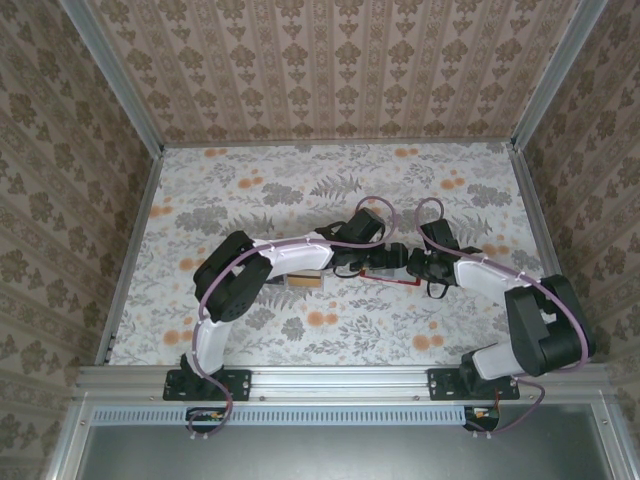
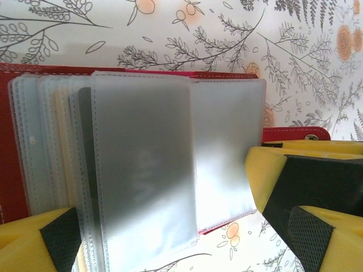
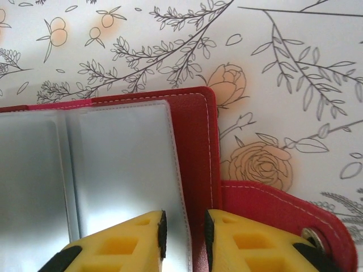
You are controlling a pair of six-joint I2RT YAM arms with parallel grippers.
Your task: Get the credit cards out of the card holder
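Three patterned walls (image 1: 340, 70) enclose a floral table (image 1: 250, 330), with open cloth on every side of mid-table, where two arms meet over one open red card holder (image 3: 198, 147). One dark grey credit card (image 2: 142, 170) apparently sits inside a frosted sleeve. The left gripper (image 2: 159, 198) gapes wide. The right gripper (image 3: 184, 232) stands narrowly parted astride a sleeve edge, and whether it pinches cannot be told.

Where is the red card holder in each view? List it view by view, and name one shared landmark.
Top external: the red card holder is a thin red strip near the table's middle.
Left wrist: red card holder spans the left and centre, with clear sleeves fanned over it.
Right wrist: red card holder fills the lower left and centre.
Shared landmark: its snap tab, at the right in both wrist views.
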